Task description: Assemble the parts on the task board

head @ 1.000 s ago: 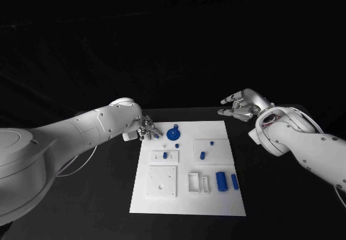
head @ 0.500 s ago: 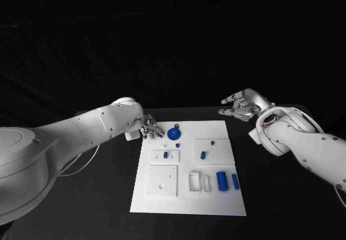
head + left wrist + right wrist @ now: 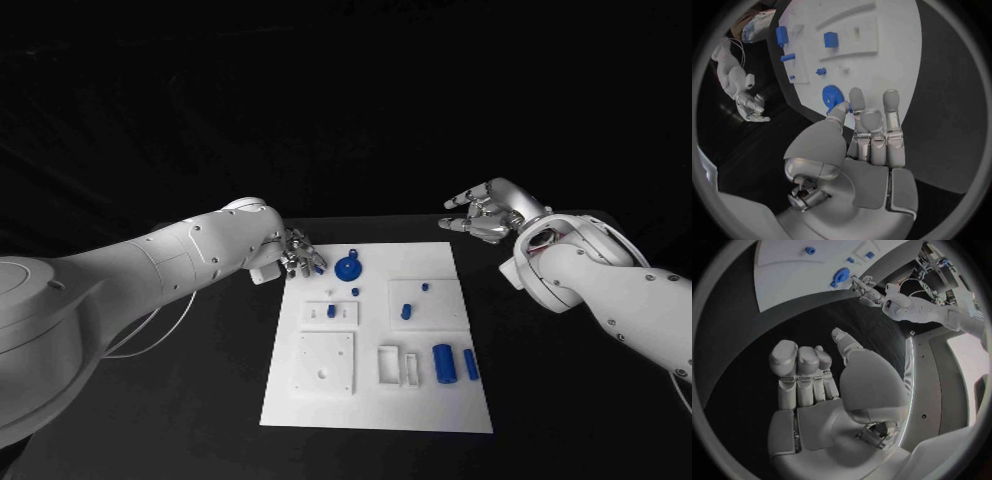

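Task board (image 3: 378,395) lies mid-table; two blue cylinders (image 3: 454,363) rest near its front right. Farther back, the blue disc part (image 3: 348,268) sits beside the left hand (image 3: 299,254), fingers closed on a small blue part. Right hand (image 3: 483,212) hovers beyond the board's far corner, fingers loosely apart, empty.

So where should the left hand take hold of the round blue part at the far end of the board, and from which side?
Probably by its rim, from above. The round blue part lies flat on the board, so its edge gives the fingers a hold. The left hand is already beside it, on its left, holding a small blue part.
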